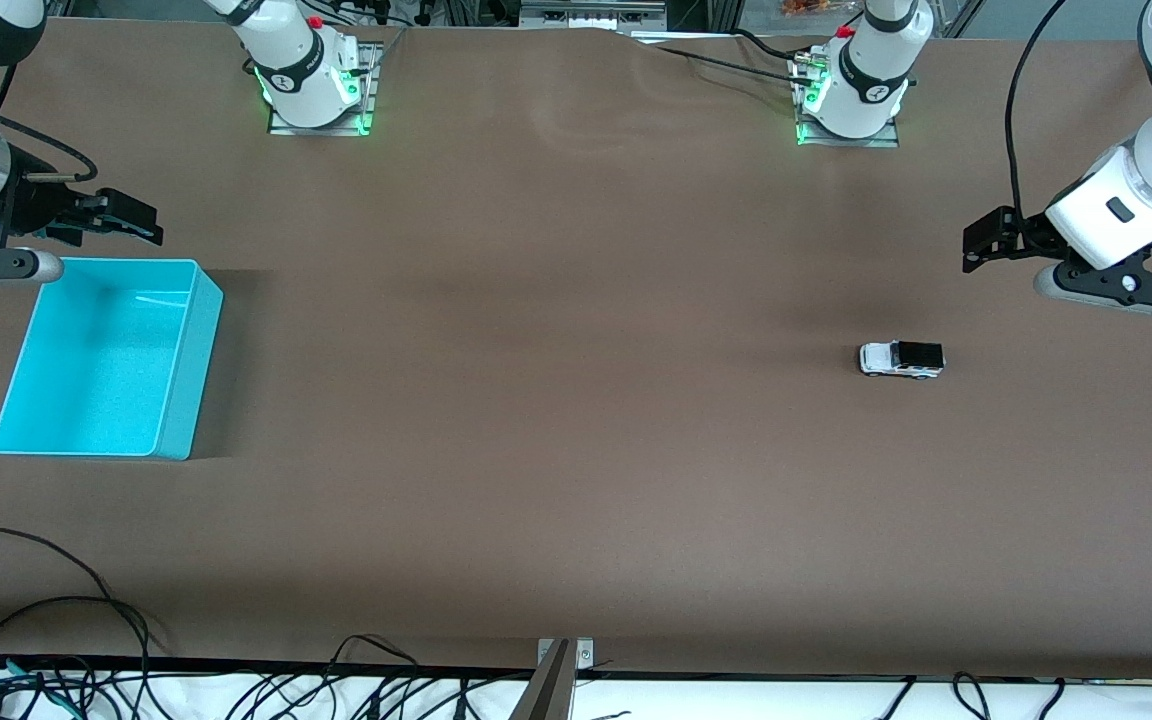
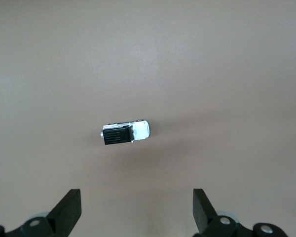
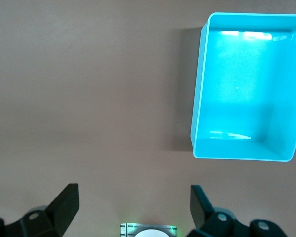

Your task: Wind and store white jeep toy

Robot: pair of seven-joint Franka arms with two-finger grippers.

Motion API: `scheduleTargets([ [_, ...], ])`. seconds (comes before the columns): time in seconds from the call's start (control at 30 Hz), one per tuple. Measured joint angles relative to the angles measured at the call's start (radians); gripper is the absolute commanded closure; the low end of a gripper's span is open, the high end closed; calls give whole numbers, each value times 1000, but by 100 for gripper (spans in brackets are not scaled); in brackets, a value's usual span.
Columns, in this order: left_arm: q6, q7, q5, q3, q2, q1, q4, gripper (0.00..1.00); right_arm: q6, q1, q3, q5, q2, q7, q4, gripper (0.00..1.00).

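White jeep toy [image 1: 901, 359] lies lengthwise along the counter [image 1: 576, 400], nearest our left gripper [image 1: 981, 240]. Left jaws wide open, empty. Right gripper [image 1: 126, 218] waits by cyan bin [image 1: 198, 340], jaws open, empty.

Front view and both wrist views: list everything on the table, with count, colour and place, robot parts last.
white jeep toy: one, white with a black roof, on the table toward the left arm's end, standing on its wheels.
cyan bin: one, cyan, toward the right arm's end, nothing in it.
table: one, brown.
left gripper: one, black, open, up over the table above the jeep's end.
right gripper: one, black, open, up beside the bin.
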Motion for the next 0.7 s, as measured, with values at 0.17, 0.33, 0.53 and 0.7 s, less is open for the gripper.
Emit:
scheduleTargets([
  [0.17, 0, 0, 0, 0, 0, 0, 0, 0, 0, 0, 0, 0, 0, 0, 0, 0],
  [0.33, -4, 1, 0, -4, 2, -4, 0, 0, 0, 0, 0, 0, 0, 0, 0, 0],
  [0.53, -15, 1, 0, -7, 2, -7, 0, 0, 0, 0, 0, 0, 0, 0, 0, 0],
  [0.7, -16, 1, 0, -6, 2, -7, 0, 0, 0, 0, 0, 0, 0, 0, 0, 0],
])
